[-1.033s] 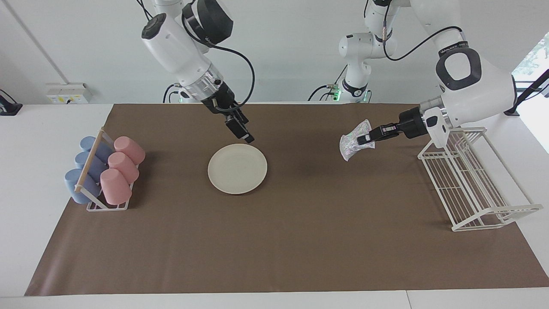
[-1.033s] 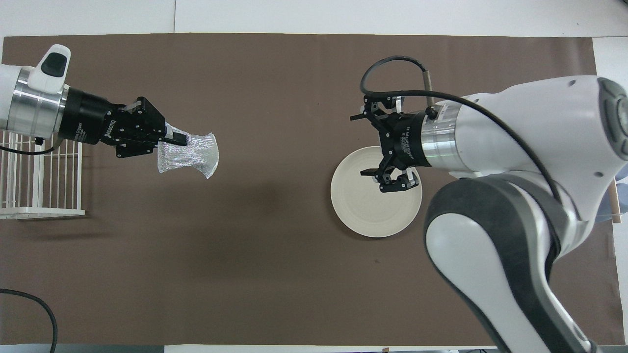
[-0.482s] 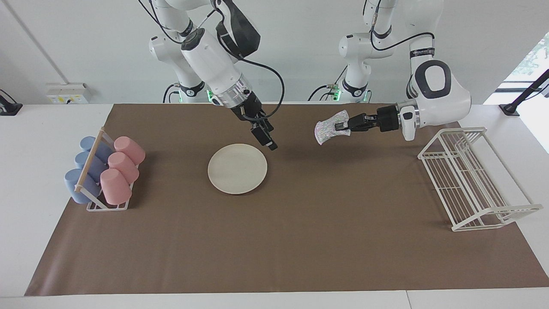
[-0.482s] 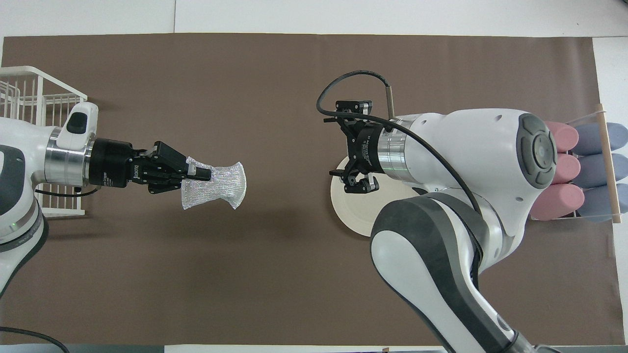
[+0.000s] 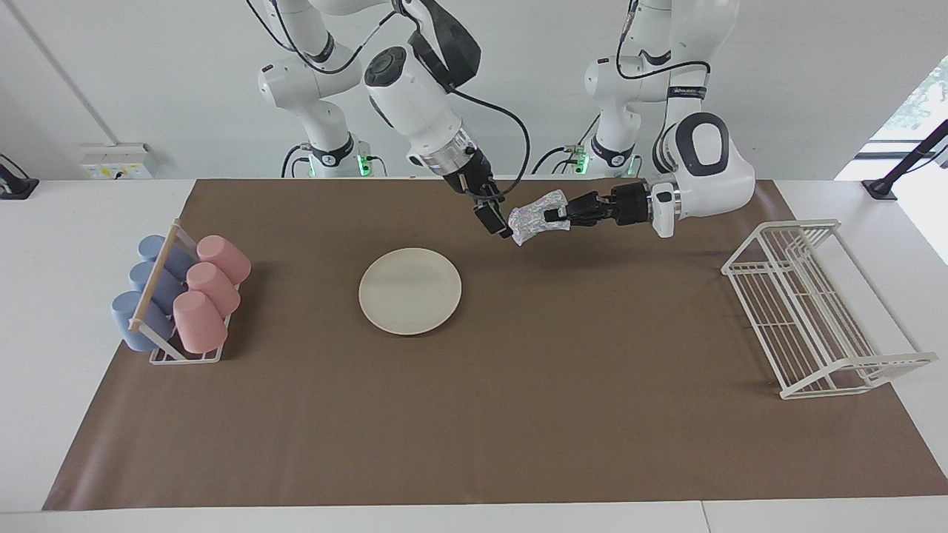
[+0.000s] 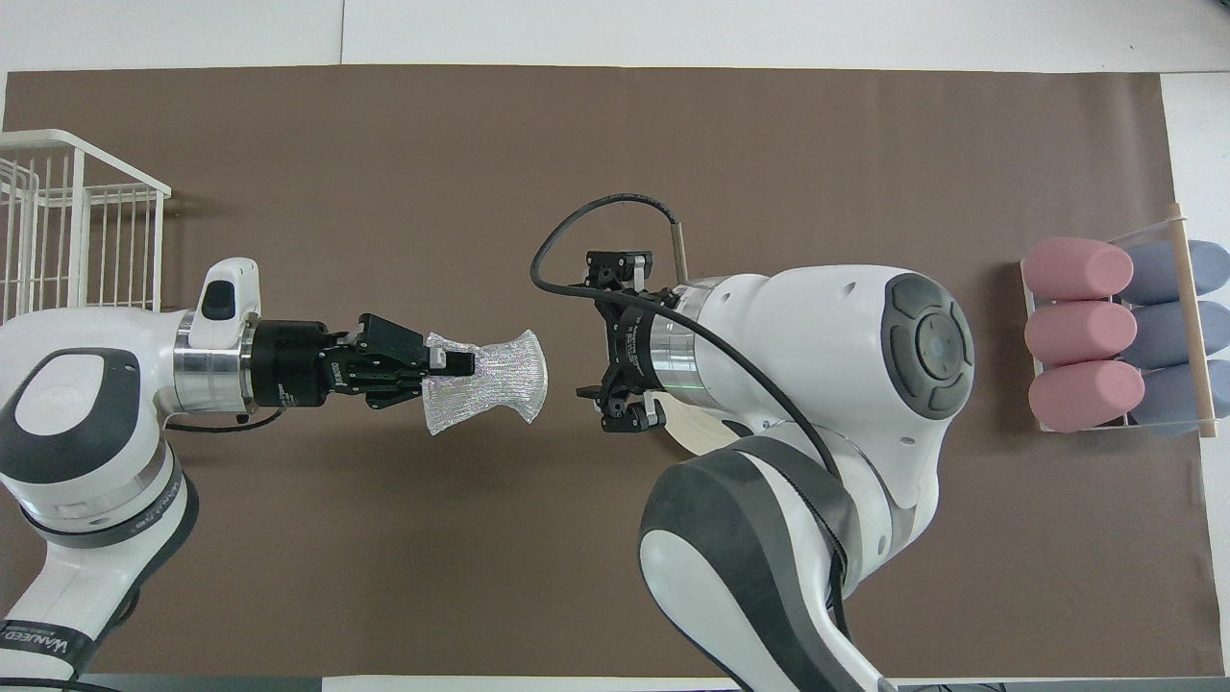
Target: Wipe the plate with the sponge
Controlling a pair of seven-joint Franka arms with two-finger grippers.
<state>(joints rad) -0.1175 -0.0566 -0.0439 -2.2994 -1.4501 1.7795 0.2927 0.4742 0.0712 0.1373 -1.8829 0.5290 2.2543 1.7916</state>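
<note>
Left end effector (image 5: 554, 216) clamped on silvery sponge (image 5: 535, 216), raised over the brown mat near the middle of the worktop, right end effector (image 5: 495, 220) jaws apart just beside the sponge, cream plate (image 5: 409, 290) flat mid-mat

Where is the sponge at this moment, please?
The sponge is in the air, held by the left gripper over the brown mat, with the open right gripper beside it, about as far from the robots as the plate.

wall: plain white painted wall (image 5: 148, 74)
table: white tabletop (image 5: 74, 222) under a brown paper mat (image 5: 518, 414)
window: bright daylight at the left arm's end (image 5: 918, 96)
socket: white wall box (image 5: 118, 161)
</note>
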